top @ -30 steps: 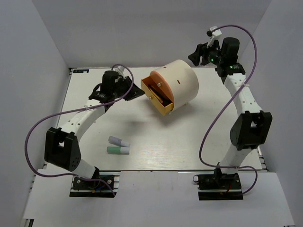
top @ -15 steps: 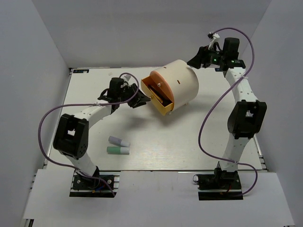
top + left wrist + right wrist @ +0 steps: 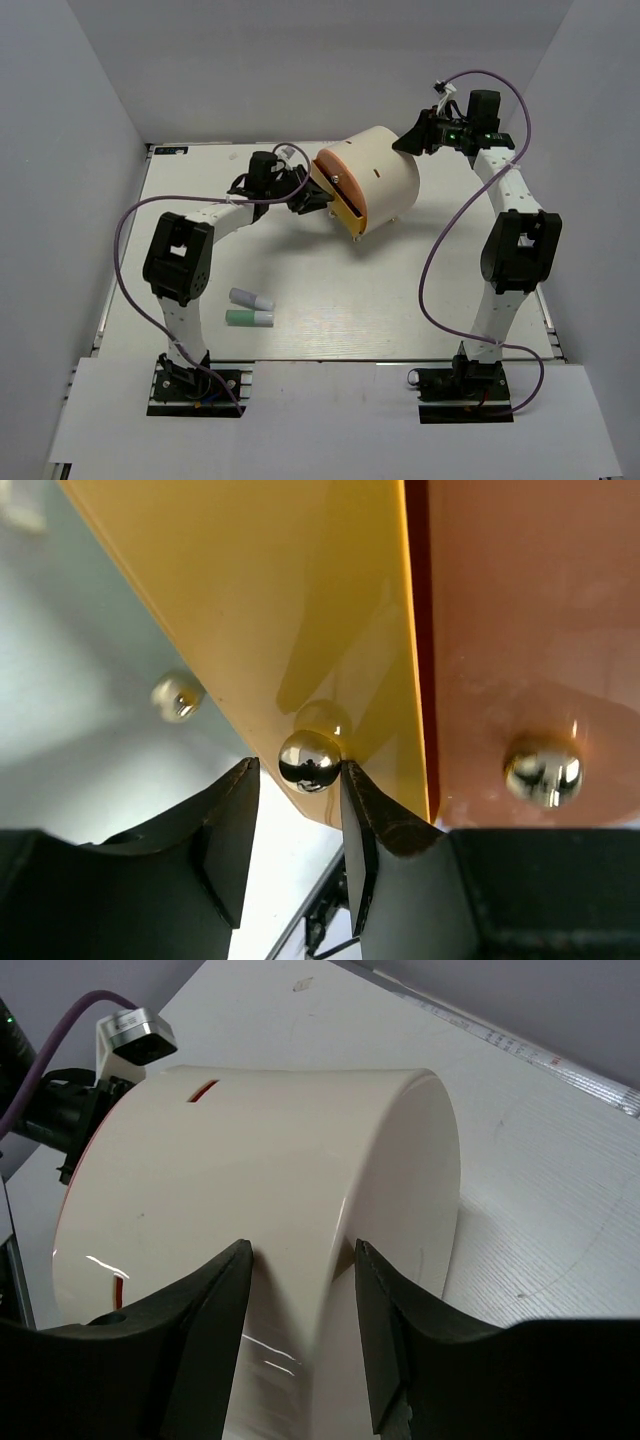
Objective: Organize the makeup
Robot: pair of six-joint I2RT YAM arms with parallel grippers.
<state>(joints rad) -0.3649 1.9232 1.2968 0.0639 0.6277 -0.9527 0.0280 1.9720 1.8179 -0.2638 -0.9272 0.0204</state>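
Makeup on show amounts to two short tubes: a lavender tube (image 3: 250, 298) and a mint green tube (image 3: 250, 318). They lie side by side, almost parallel, on the counter (image 3: 400, 300) in the lower left of the overhead frame, well apart from both arms. Expect them to be light and stiff, with smooth round barrels that will roll if nudged. You would do best to close across the middle of a barrel from above, square to its length.

Toward the upper centre sits the cream drum (image 3: 385, 175), its yellow drawer (image 3: 345, 208) facing left. Your left tool (image 3: 308, 197) is at that drawer, and the left wrist view shows what the overhead cannot. Its fingers stand apart around the small polished knob (image 3: 310, 760), one touching it and the other showing a gap, so nothing is clamped. A second knob (image 3: 543, 770) sits on the orange face at right. The drawer knob looks tiny and slick, and a pinch could slip off it.

Your right tool (image 3: 408, 143) is at the drum's top rear. The right wrist view shows its fingers spread over the curved cream wall, gripping nothing. Neither wrist camera sees the tubes, and no view shows inside the drawer.
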